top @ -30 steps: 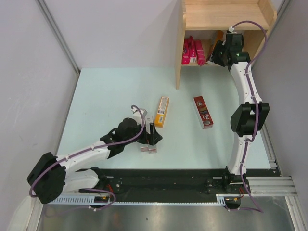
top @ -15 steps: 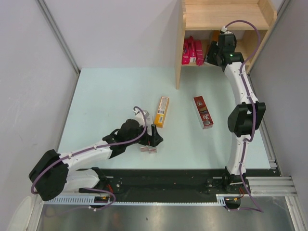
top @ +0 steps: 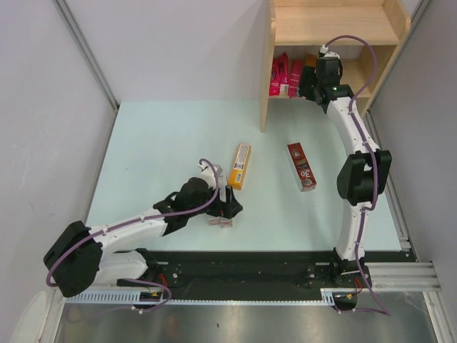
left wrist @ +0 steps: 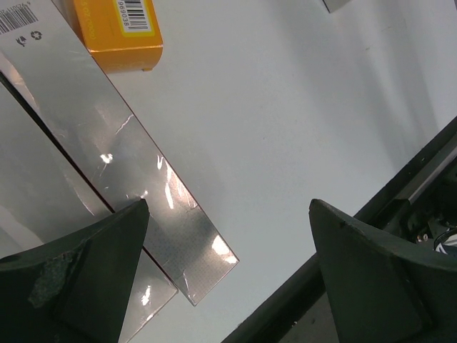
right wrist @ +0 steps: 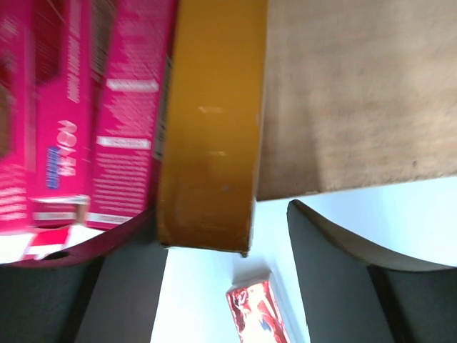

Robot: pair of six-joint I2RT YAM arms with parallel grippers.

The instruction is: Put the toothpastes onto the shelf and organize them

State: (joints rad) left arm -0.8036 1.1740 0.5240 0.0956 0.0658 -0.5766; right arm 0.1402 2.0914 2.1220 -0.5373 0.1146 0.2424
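Observation:
The wooden shelf (top: 335,28) stands at the far right. Three magenta-pink cartons (top: 283,75) stand on its lower board. My right gripper (top: 309,73) is inside the shelf, open, its jaws either side of the near end of the gold-tan carton (right wrist: 211,121), which lies against the pink cartons (right wrist: 93,107); a gap shows at the right finger (right wrist: 335,271). My left gripper (top: 227,206) is open, low over two silver-grey cartons (left wrist: 136,186) at the table front. The orange-yellow carton (top: 240,166) and the dark red carton (top: 302,166) lie mid-table.
The shelf's side panel (top: 267,86) stands left of the pink cartons. The lower board (right wrist: 357,93) shows bare wood right of the gold-tan carton. The black rail (left wrist: 400,193) at the table's near edge is close to my left gripper.
My right gripper has moved left along the lower board, bringing the gold-tan carton up against the pink cartons. My left gripper has shifted slightly over the silver cartons.

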